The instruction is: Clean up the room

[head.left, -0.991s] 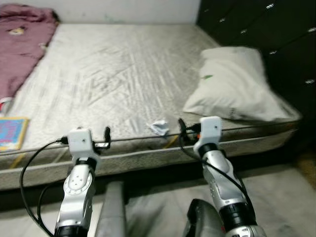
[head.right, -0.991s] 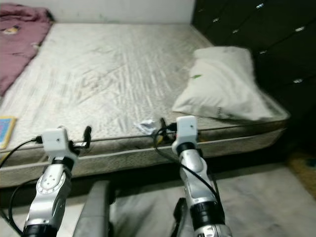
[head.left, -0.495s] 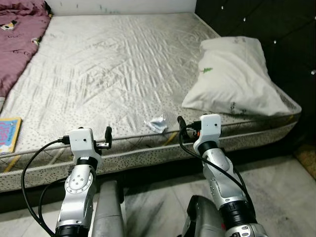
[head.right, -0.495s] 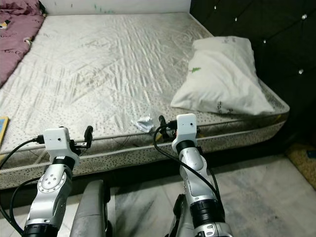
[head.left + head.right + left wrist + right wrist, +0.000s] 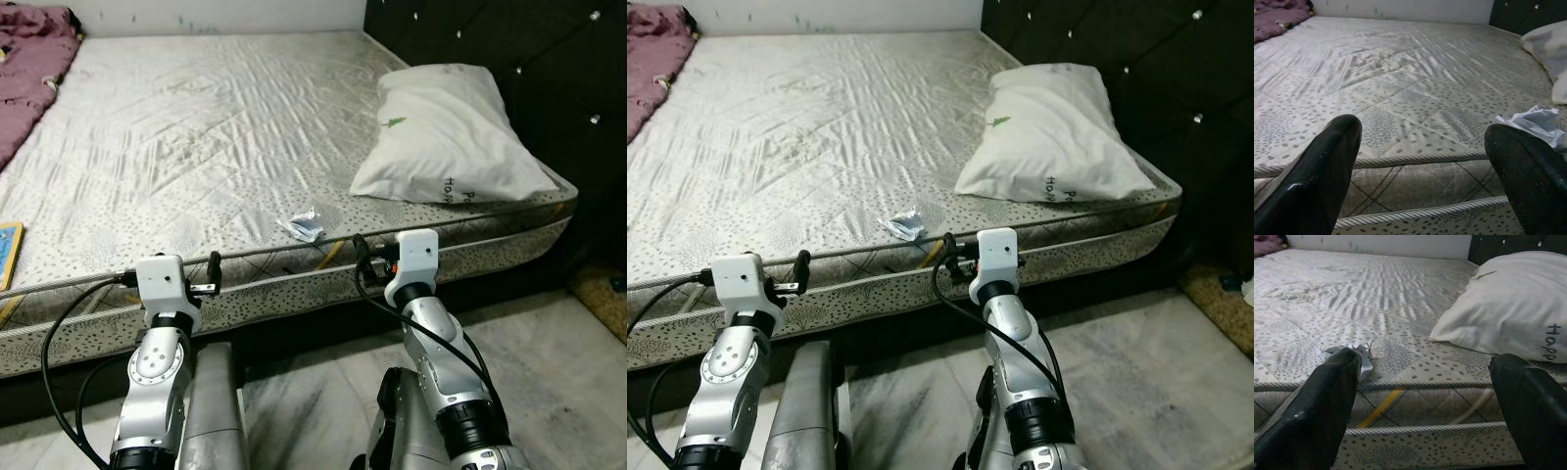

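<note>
I count one mattress (image 5: 196,127), one white pillow (image 5: 451,137), one crumpled wrapper (image 5: 302,226), one purple blanket (image 5: 24,69) and one book (image 5: 6,257). My own grippers number two: left gripper (image 5: 213,266), right gripper (image 5: 359,247).

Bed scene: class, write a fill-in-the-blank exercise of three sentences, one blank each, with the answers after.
1. The crumpled wrapper lies on the bare ____, near its front edge.
2. The white pillow rests beside the black tufted ____.
3. Both the left claw and the right claw have their fingers ____, holding nothing.

Missing words: mattress; headboard; open
</note>
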### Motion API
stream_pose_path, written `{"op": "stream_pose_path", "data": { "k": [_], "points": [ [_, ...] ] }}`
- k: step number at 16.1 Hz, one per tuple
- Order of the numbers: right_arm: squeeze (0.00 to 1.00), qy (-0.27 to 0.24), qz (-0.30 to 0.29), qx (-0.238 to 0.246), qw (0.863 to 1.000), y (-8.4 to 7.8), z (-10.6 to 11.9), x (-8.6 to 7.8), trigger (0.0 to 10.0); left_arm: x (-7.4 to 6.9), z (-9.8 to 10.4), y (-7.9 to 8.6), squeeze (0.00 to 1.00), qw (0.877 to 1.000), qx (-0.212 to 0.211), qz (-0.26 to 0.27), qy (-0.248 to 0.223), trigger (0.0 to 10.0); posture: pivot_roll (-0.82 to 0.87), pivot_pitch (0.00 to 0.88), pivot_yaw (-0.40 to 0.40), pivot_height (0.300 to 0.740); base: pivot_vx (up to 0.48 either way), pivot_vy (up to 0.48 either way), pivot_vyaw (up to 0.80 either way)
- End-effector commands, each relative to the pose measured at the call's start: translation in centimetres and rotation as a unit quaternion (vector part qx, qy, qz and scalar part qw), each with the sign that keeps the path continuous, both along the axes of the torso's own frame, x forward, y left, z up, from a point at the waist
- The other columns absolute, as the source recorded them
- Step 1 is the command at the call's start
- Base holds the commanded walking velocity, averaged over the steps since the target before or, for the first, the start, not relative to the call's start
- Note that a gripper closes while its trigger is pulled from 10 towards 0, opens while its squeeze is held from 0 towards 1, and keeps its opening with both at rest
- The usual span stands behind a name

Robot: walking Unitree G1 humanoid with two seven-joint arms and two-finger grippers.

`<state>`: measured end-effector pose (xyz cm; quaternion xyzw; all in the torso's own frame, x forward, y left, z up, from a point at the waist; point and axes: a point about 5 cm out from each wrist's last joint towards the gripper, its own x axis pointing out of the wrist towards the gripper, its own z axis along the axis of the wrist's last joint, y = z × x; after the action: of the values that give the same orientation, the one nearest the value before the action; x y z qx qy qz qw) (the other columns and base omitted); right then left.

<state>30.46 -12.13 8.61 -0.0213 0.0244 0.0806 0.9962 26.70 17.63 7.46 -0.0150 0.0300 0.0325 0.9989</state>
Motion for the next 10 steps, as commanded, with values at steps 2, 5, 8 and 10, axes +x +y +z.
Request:
{"op": "stream_pose_path", "data": {
  "k": [2,5,8,10],
  "points": [
    [0.00,-0.008,0.012,-0.023,1.000,0.24,0.32,0.23,10.0,0.36,0.34,-0.11,0.00,1.000,0.000,-0.001,-0.004,10.0,0.11,0.000,-0.050,0.504,0.000,0.000,0.79],
    [0.00,-0.005,0.011,-0.015,1.000,0.21,0.25,0.25,10.0,0.40,0.20,-0.10,0.00,1.000,-0.002,-0.001,-0.001,10.0,0.10,0.000,-0.050,0.504,0.000,0.000,0.51],
    [0.00,-0.003,0.009,-0.014,1.000,0.12,0.18,0.25,10.0,0.41,0.19,-0.21,0.00,1.000,-0.005,-0.005,-0.002,10.0,0.10,0.000,-0.049,0.504,0.000,0.000,0.00],
    [0.00,-0.003,0.013,-0.019,1.000,0.15,0.14,0.24,10.0,0.38,0.24,-0.40,0.00,1.000,-0.008,-0.011,-0.004,10.0,0.10,0.000,-0.054,0.504,0.127,0.000,0.00]
  ]
}}
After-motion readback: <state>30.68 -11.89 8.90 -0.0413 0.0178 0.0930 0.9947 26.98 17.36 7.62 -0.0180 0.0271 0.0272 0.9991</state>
